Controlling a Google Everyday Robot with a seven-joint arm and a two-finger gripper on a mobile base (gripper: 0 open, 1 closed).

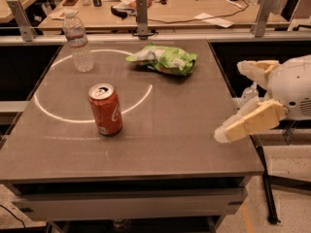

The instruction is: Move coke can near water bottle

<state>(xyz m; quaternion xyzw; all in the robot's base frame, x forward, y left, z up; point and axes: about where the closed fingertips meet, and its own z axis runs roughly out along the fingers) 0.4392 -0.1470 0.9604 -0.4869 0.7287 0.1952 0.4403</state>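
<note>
The coke can (105,109) stands upright on the grey table (160,144), left of its middle, red-orange with a silver top. The water bottle (78,41) stands upright at the table's far left corner, clear with a pale label. My gripper (233,101) is at the table's right edge, well to the right of the can, with its cream fingers (250,122) spread apart and nothing between them.
A green chip bag (164,58) lies at the far middle of the table. A white ring of light marks the table's left half. A wooden bench (170,4) with cluttered items and metal posts runs behind the table.
</note>
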